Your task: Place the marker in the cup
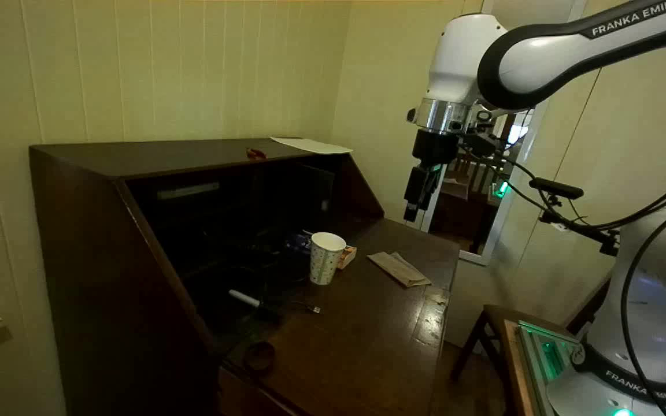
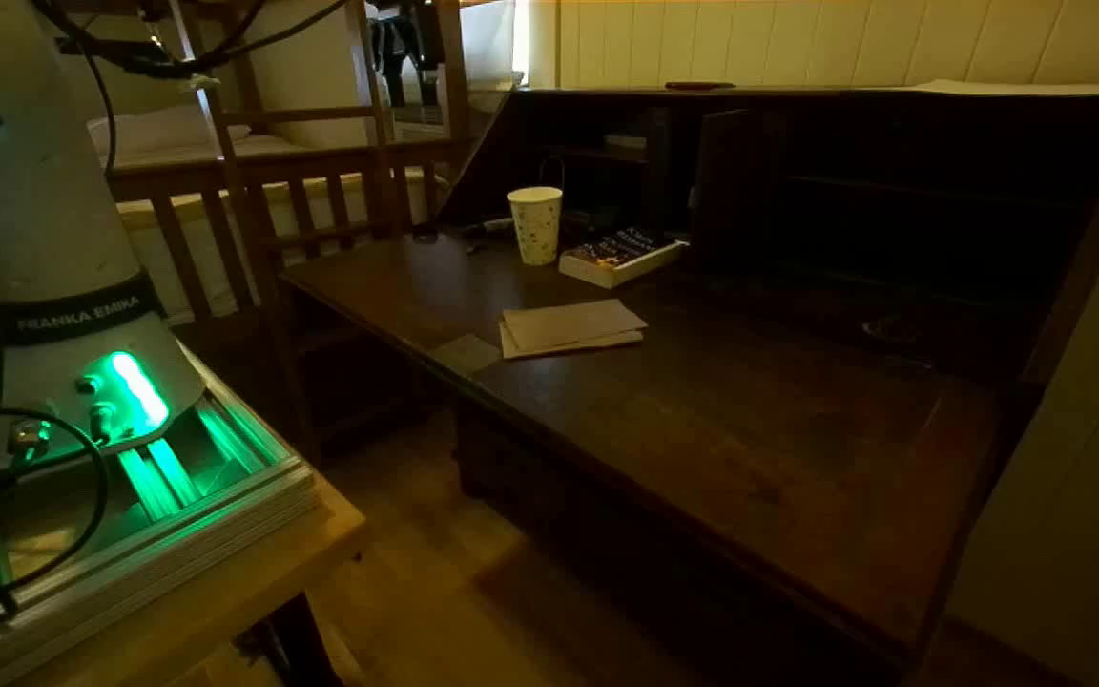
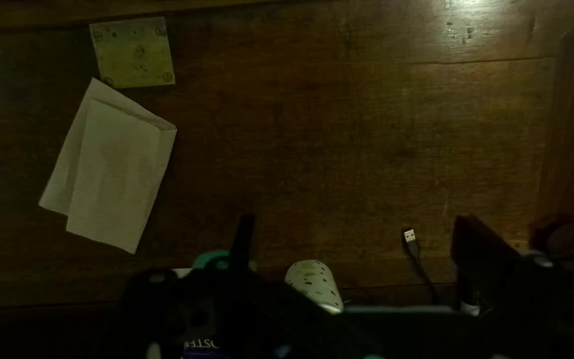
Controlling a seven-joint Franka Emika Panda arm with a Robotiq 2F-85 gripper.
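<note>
The cup (image 1: 326, 259) is white with small dark specks and stands upright on the dark desk; it also shows in an exterior view (image 2: 537, 229). In the wrist view the cup (image 3: 315, 281) is partly hidden by the gripper. The white marker (image 1: 244, 298) lies at the inner part of the desk, beyond the cup. In the wrist view a small white piece (image 3: 470, 309) beside the right finger may be its end. My gripper (image 1: 417, 209) is high above the desk's front side, pointing down. In the wrist view the gripper (image 3: 354, 219) has its fingers wide apart with nothing between them.
Folded brown paper (image 1: 399, 268) lies near the desk's front edge. A book (image 2: 618, 256) is beside the cup. A USB cable (image 3: 410, 239) and a small dark round object (image 1: 259, 357) lie on the desk. The desk's dark hutch (image 1: 182, 144) rises behind.
</note>
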